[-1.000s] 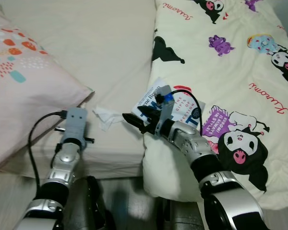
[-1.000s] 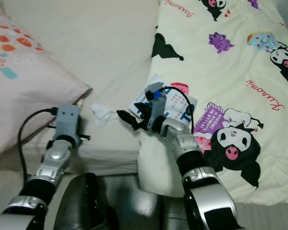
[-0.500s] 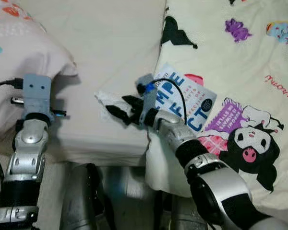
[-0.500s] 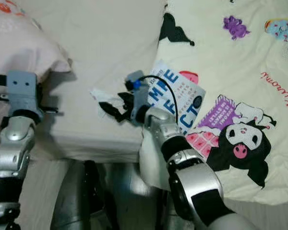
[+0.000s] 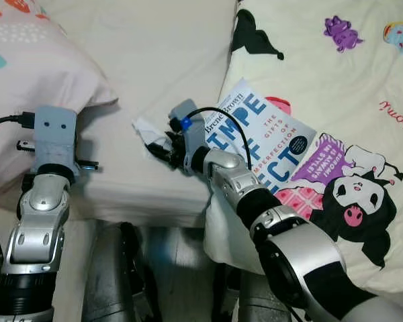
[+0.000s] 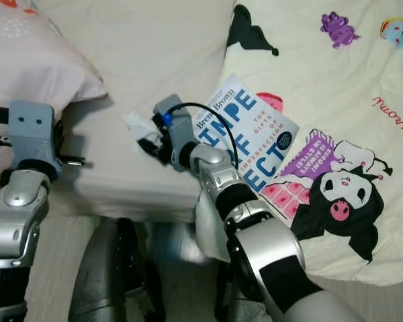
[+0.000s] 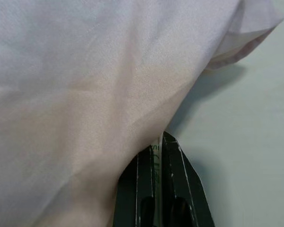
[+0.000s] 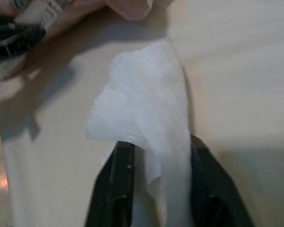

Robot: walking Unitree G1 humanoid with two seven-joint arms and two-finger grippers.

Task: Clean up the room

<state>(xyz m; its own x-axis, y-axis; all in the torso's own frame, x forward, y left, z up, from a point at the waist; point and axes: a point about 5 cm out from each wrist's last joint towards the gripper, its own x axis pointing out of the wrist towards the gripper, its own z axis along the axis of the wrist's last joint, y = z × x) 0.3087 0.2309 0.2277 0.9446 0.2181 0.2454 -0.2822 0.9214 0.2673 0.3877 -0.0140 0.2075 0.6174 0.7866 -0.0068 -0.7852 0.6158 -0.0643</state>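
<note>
Reaching over the bed's (image 5: pixel 154 60) front edge, our right end effector (image 8: pixel 154 189) straddles the crumpled tissue (image 5: pixel 146 129), fingers apart; the left end effector (image 7: pixel 158 161) sits pressed together under the pillow (image 5: pixel 33 74); closing too shallow could tear or drop it.

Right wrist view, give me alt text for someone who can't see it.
A crumpled white paper tissue lies on a cream bedsheet, its lower end between the two black fingers of the right pincer. A pink pillow corner shows beyond it.
</note>
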